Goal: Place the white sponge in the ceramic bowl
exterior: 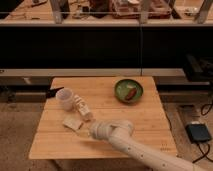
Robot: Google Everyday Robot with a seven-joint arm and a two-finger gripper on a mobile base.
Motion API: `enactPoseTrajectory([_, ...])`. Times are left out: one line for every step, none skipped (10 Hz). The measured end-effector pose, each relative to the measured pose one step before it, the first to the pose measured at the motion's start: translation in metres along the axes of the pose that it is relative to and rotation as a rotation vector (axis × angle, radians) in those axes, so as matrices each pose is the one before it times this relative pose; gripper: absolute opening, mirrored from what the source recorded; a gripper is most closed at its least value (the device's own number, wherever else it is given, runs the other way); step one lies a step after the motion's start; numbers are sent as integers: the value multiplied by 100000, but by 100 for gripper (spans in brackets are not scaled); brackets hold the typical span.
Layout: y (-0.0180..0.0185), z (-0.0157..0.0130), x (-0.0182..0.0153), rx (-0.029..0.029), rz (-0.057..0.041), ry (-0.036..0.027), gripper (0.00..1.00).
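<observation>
Hanging low at four o'clock of the flat cream-white rectangular sponge (71,123), the white end effector (86,130), grip impossible to tell; round green glazed bowl (121,88) at one o'clock.

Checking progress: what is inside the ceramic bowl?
Only a small red-brown item lies in the ceramic bowl; the glaze under it is covered. The white sponge lies on the table, the gripper beside it.

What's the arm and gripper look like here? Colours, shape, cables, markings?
Cream-white arm, smooth rounded tubular shell, bulbous joint near the wrist; no cables visible, only small dark dots along the shell. The gripper is the same pale tone, at the arm's tip over the wooden table, beside the white sponge.
</observation>
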Motion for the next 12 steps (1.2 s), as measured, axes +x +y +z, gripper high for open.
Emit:
enactPoseTrajectory([-550,806,-308,958,180,-1842,80])
enactPoseTrajectory([-370,693,-28,910,150,-1155,80])
enactPoseTrajectory([-311,568,127,901,-27,-641,80])
enactPoseTrajectory([-475,567,207,1889,1034,-788,80])
enactPoseTrajectory([-292,532,275,1575,234,-768,80])
enactPoseTrajectory([93,393,277,395,-329,-647,80])
enactPoseTrajectory([227,420,176,48,-319,-646,80])
enactPoseTrajectory([421,593,172,-200,-294,-757,80])
enactPoseTrajectory([350,455,176,-183,-84,-333,80])
enactPoseTrajectory([446,575,260,-108,158,-130,80])
enactPoseTrajectory([385,413,274,-230,-85,49,80])
enactPoseTrajectory([442,530,279,-412,-438,111,80])
